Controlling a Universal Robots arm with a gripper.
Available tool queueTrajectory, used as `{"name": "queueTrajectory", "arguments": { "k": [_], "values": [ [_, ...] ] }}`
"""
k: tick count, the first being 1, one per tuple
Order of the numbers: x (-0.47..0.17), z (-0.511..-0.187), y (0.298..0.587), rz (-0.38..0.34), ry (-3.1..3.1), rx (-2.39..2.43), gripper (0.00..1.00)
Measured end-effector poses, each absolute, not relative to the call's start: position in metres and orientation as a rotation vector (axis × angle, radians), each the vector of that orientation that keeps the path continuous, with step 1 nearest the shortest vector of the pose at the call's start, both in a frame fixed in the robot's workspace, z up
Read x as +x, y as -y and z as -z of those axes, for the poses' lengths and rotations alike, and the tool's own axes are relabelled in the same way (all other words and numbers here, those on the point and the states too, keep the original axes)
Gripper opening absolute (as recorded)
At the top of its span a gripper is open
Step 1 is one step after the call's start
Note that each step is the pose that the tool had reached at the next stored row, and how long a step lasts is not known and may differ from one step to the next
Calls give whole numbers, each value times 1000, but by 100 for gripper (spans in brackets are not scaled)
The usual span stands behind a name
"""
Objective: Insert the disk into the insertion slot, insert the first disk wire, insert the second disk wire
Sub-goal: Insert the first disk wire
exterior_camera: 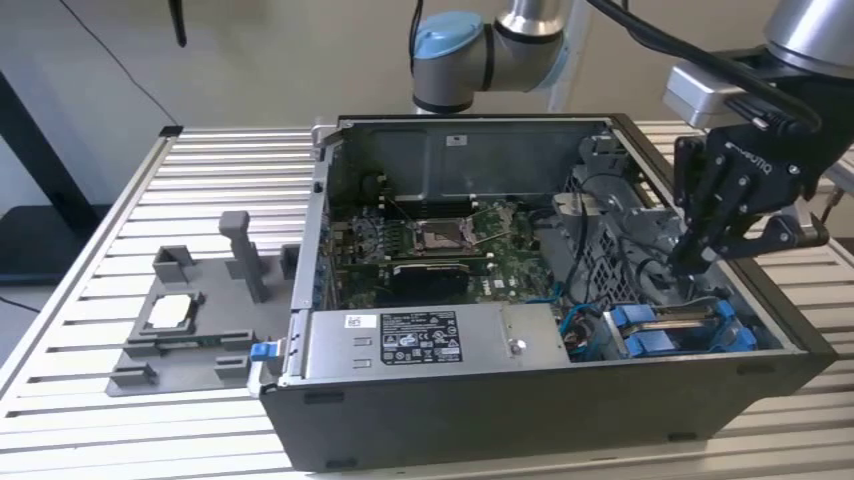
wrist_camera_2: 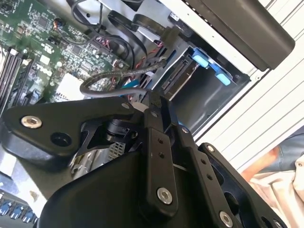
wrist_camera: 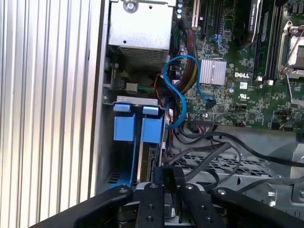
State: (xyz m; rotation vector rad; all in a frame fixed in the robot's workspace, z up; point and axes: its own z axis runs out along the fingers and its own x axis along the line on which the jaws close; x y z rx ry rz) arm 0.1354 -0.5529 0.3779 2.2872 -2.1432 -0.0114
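The disk [wrist_camera: 151, 162] sits edge-on in the insertion slot [exterior_camera: 638, 318], the drive cage at the case's front corner on the exterior view's right. Its blue carrier frame [wrist_camera: 152, 129] stands beside another blue carrier [wrist_camera: 125, 128]. My black gripper [exterior_camera: 697, 262] hangs just above the cage, its fingertips [wrist_camera: 166, 175] pressed close together. A black braided wire [wrist_camera_2: 102, 81] loops past the fingertips in the second wrist view; I cannot tell whether they pinch it. A blue wire [wrist_camera: 176, 90] curls from the cage area toward the motherboard.
The open computer case [exterior_camera: 534, 420] lies on a slatted metal table [exterior_camera: 214, 170]. A grey power-supply box [exterior_camera: 414, 340] fills the case's front. A grey fixture with upright posts [exterior_camera: 200, 310] stands on the exterior view's left. Loose black cables [wrist_camera: 213, 152] cross the perforated cage top.
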Motion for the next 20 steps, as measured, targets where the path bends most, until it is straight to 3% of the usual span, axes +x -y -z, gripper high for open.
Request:
{"name": "queueTrajectory", "arguments": {
  "k": [20],
  "values": [
    [152, -375, 568, 64, 2137, 2279, 19]
  ]
}}
